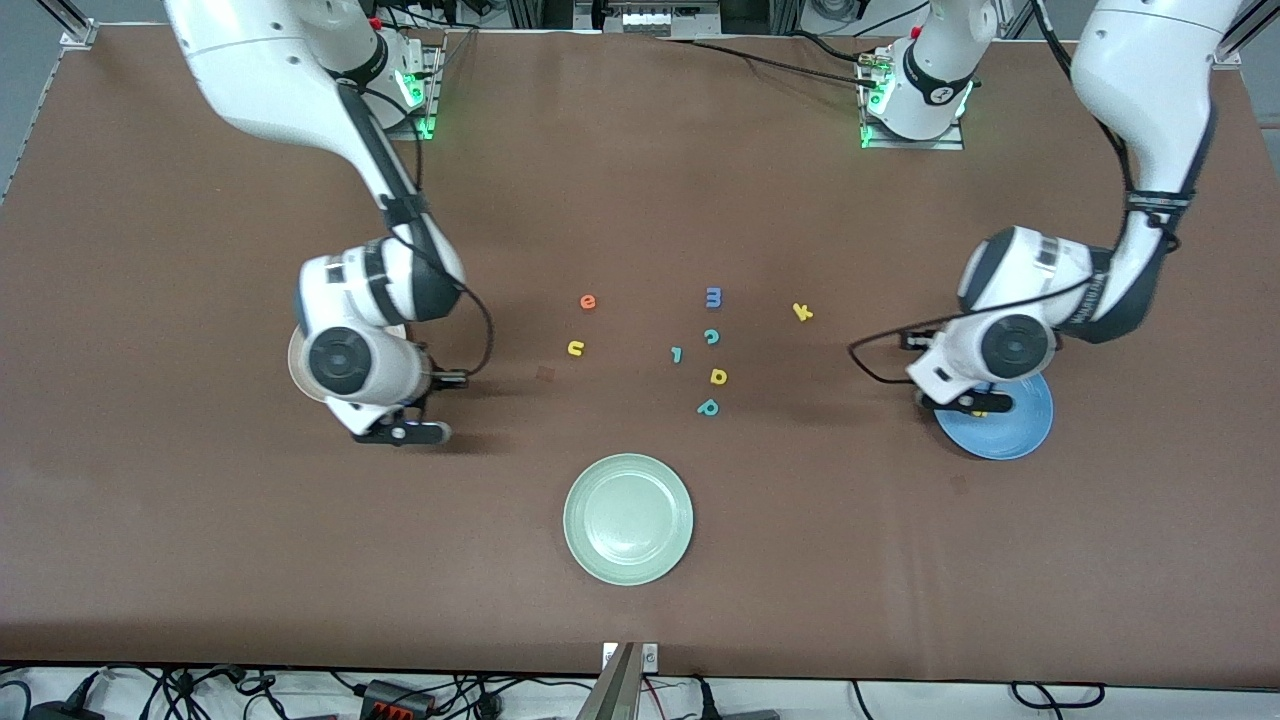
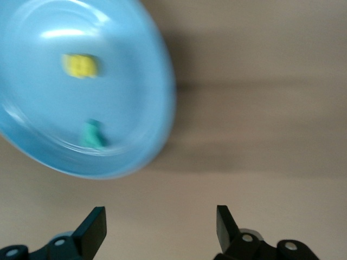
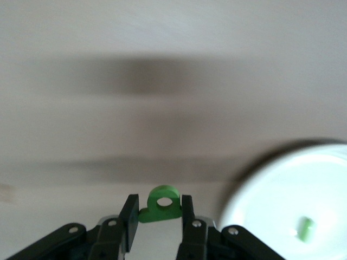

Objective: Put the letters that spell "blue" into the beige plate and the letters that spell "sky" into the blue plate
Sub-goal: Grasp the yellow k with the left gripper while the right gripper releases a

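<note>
Nearest the front camera, a pale green plate point(image 1: 628, 518) on the counter point(image 1: 200, 560) — no part in either word.

Next out, toward the right arm's end, the right pincer point(image 1: 400, 432) over bare counter just beside the beige plate point(image 1: 294, 368), pinching the green b point(image 3: 160, 205) between its fingers. In the right wrist view, the thin green l point(image 3: 304, 230) already lying in that plate. Step in hand here, by the look of it: carrying the b across to join it. Next move: a short shift over the plate's rim, then spreading the fingers low enough that the light foam does not bounce out.

Toward the left arm's end, the left pincer point(image 1: 965, 405) at the rim of the blue plate point(image 1: 1020, 430), fingers spread wide and holding nothing. Inside the plate, the yellow s point(image 2: 80, 65) and the teal y point(image 2: 93, 135), apart from each other.

Farther out, mid-counter, the loose letters: teal p point(image 1: 708, 407), yellow a point(image 1: 718, 376), then the yellow-orange u point(image 1: 575, 347), a small teal l-like piece point(image 1: 676, 354) and teal c point(image 1: 711, 336) — then the yellow k point(image 1: 802, 312), the orange-red e point(image 1: 588, 301) and a purple m point(image 1: 713, 296).

Left to do for "sky": only the k, a likely next target for the left pincer, calling for a centred pinch on a tiny, flat piece. For "blue": u and e after the b.
</note>
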`<state>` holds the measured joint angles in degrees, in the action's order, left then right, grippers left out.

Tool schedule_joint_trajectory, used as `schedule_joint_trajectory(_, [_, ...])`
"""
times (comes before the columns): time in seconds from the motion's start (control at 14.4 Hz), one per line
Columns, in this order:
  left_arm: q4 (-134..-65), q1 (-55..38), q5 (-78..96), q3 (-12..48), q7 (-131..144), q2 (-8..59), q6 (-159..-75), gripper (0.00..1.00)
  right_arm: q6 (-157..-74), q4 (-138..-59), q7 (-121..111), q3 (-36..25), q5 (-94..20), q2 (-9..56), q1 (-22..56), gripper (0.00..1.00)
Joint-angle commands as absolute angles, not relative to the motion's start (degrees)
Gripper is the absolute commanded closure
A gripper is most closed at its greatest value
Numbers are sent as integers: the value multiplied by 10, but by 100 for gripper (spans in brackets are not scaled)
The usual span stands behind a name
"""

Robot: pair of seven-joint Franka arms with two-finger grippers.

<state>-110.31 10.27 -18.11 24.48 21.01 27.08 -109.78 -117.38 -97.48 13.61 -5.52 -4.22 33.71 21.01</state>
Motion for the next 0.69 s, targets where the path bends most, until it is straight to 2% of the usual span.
schedule_joint_trajectory(0.0, [-1136,105,-192,307,266,253,-1106,13,-1179,-1094,78,-47,-41,254,161,80])
schedule_joint_trajectory(0.21, [-1184,102,-192,338,365,261,-1195,15,-1179,-1147,38,-47,-40,232,130,80])
schedule_joint_trajectory(0.35, [-1236,102,-192,349,409,263,-1291,15,-1191,-1168,38,-47,-41,237,126,79])
schedule_joint_trajectory(0.49, [-1254,102,-192,349,420,276,-1336,15,-1210,-1175,35,-47,-41,249,113,78])
schedule_joint_trajectory(0.56, [-1254,100,-192,349,432,285,-1343,15,-1217,-1173,34,-47,-41,257,113,63])
schedule_joint_trajectory(0.63, [-1255,96,-192,348,444,295,-1358,16,-1224,-1171,39,-47,-43,261,113,25])
